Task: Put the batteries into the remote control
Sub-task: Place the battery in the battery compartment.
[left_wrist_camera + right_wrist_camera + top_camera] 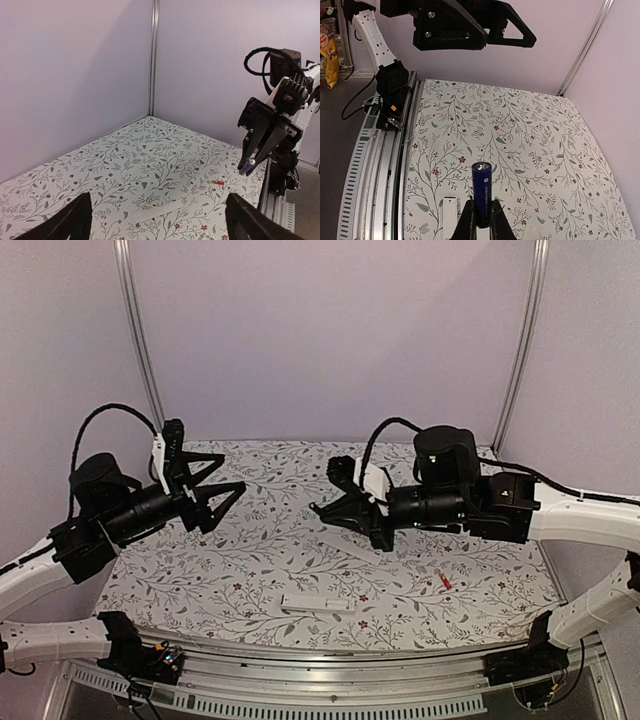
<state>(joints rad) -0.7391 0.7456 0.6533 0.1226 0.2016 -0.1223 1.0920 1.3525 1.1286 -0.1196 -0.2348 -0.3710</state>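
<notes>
My right gripper [322, 510] is shut on the dark blue battery [481, 192], which stands upright between the fingertips [468, 224] above the table. The left wrist view also shows this battery [248, 165]. The red battery [443, 581] lies on the floral tabletop to the right, also in the left wrist view [217, 183]. The white remote control [318, 603] lies near the front edge with its compartment open; it shows below the held battery [448, 215]. My left gripper [218, 492] is open and empty, held high over the left side of the table.
A thin white cover plate [346, 549] lies diagonally mid-table, under my right gripper; it also shows in the left wrist view [157, 211]. Aluminium posts [138, 335] and purple walls close off the back. A metal rail [330, 680] runs along the front edge.
</notes>
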